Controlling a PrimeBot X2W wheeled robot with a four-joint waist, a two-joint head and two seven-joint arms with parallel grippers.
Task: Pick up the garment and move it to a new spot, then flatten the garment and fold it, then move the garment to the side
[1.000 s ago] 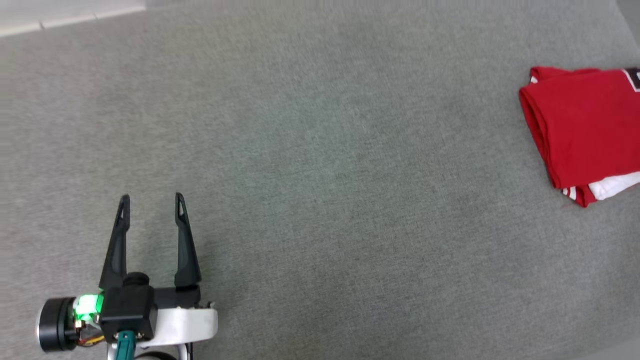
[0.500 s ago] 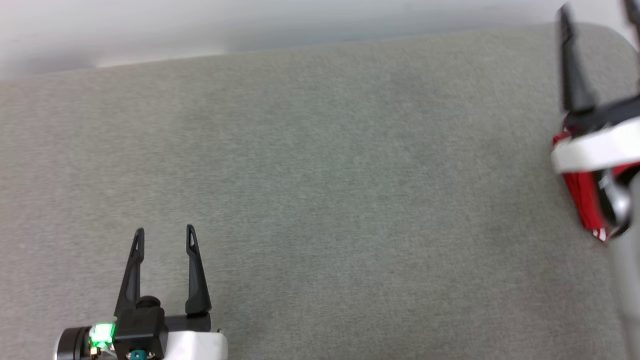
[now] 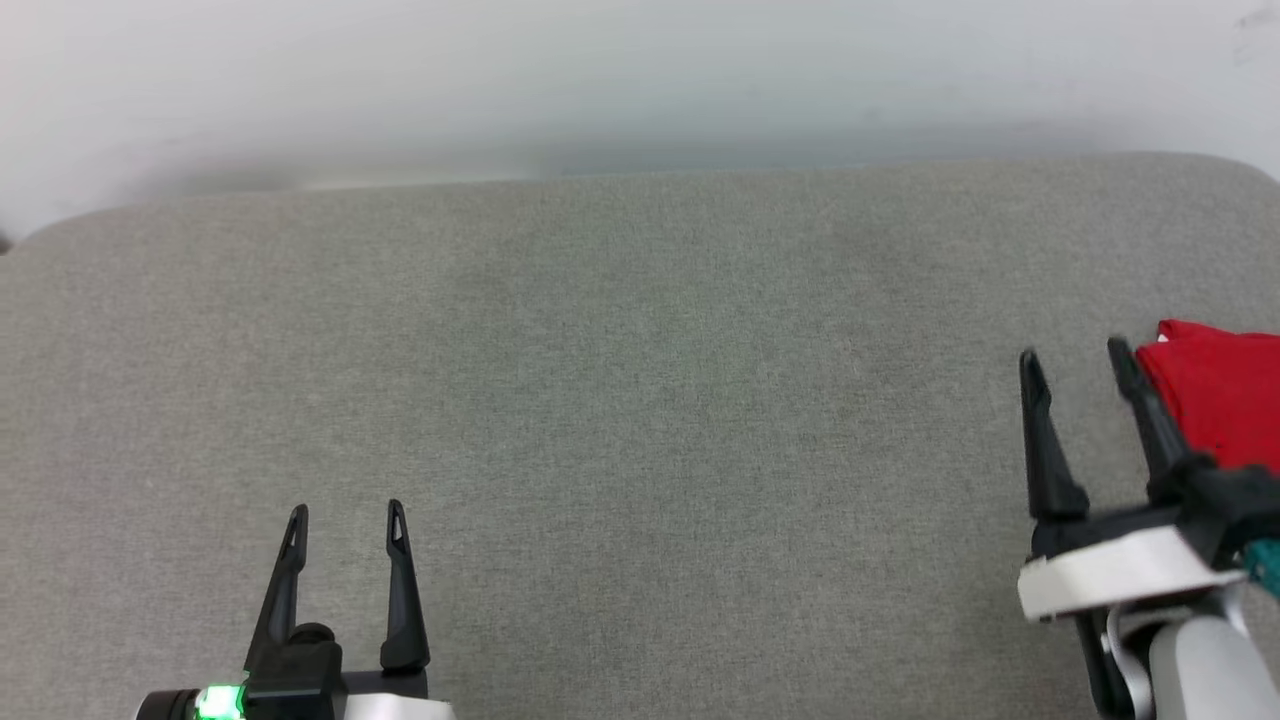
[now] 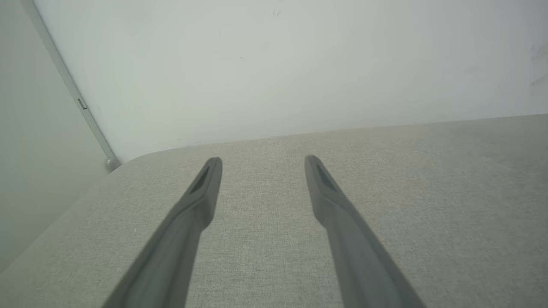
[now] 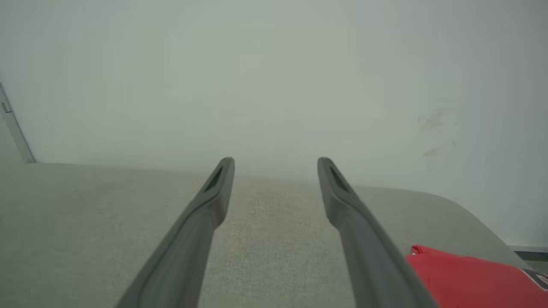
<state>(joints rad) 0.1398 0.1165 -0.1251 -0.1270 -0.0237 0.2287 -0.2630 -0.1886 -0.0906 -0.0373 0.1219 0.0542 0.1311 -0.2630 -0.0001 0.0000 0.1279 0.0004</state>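
Red garment [image 3: 1225, 400] lying at the grey desk's [image 3: 640, 400] right edge. Right gripper [image 3: 1073, 352] just beside it, left gripper [image 3: 346, 509] near left; both fingers wide, empty.

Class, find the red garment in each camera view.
Head view: garment at right edge, beside the right gripper.
Right wrist view: garment in bottom right corner, right of the fingers.
Left wrist view: faces the surface's far left corner.
Shared landmark: surface's far edge against the wall.
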